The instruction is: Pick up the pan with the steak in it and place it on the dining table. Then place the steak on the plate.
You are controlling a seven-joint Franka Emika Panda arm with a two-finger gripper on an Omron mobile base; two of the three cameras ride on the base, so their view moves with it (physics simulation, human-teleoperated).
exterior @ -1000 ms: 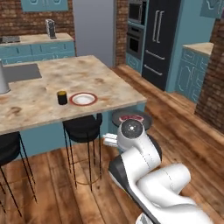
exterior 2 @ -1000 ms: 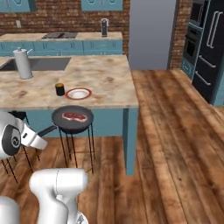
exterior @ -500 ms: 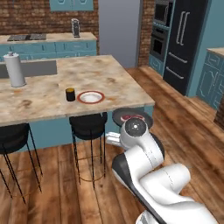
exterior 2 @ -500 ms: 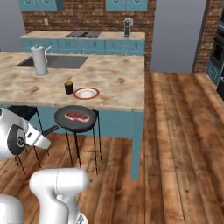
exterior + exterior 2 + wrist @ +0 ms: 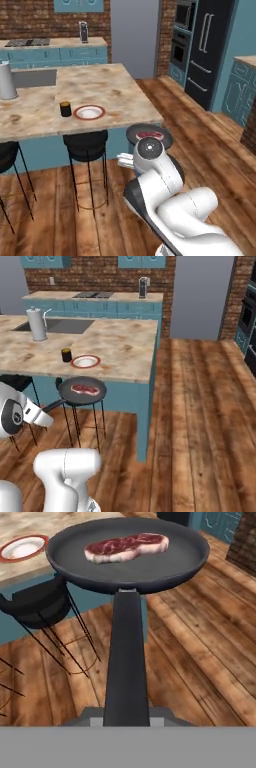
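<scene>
In the left base view a grey canister (image 5: 6, 81) stands at the far left edge, on the table (image 5: 100, 95) that fills the upper left. Further right on the speckled top sit a black cup (image 5: 65, 109) and, just beside it, the plate (image 5: 89, 112), left of centre. Below the table edge a black stool (image 5: 85, 145) stands on the wood floor. Right of centre the pan (image 5: 150, 136) hangs off the table, past its near corner, with the steak (image 5: 149, 135) in it — the arm's white joint covers the pan's near side.

In the right base view a steel kettle (image 5: 37, 324) is at upper left; the cup (image 5: 66, 355) and plate (image 5: 85, 361) lie side by side near the table's (image 5: 120, 346) front edge. Below them, left of centre, the pan (image 5: 81, 390) floats in front of the table, level, steak (image 5: 84, 389) on its floor.

In the hand view the plate (image 5: 22, 548) shows at upper left. The pan (image 5: 130, 554) spans the top, steak (image 5: 127, 548) toward its far side. Its handle runs straight down the middle into the gripper (image 5: 126, 714) — jaws clamped on the handle's end.
</scene>
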